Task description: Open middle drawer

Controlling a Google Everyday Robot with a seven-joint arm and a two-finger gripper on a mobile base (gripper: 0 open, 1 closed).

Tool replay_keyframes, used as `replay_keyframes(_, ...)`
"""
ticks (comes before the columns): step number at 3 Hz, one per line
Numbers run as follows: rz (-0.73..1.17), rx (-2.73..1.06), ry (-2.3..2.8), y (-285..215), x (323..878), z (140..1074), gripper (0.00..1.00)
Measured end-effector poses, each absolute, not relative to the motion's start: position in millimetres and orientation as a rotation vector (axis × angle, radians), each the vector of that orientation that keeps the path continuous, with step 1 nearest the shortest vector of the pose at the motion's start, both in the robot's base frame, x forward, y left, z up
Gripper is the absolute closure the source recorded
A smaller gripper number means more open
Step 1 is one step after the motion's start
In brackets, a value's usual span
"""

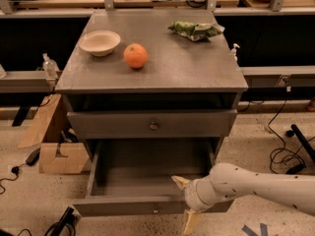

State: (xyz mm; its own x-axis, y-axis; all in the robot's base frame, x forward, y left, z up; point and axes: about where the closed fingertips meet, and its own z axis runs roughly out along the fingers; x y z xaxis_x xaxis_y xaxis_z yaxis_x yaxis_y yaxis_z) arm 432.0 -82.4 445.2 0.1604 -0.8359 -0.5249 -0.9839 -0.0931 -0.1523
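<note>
The middle drawer [147, 205] is a grey wooden drawer with a long low front and a small round knob [155, 211]. It stands pulled far out of the cabinet, and its inside is bare. My gripper [184, 201] is at the right part of the drawer's front. It is open, with one fingertip [178, 181] above the front's top edge over the drawer and the other [189, 223] in front of and below it. The white arm comes in from the right. The taller-fronted top drawer [152, 125] is shut. The lowest drawer is hidden under the open one.
On the cabinet top [187, 68] are a white bowl [100, 42], an orange [135, 55] and a green bag [195, 30]. Cardboard boxes [54, 146] stand at the left of the cabinet. Cables [285, 156] lie on the floor at the right.
</note>
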Motion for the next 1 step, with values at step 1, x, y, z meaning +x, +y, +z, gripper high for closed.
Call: replay_keyframes(1, 0.423, -1.979, 1.722, -82.4, 432.0, 445.2, 0.0)
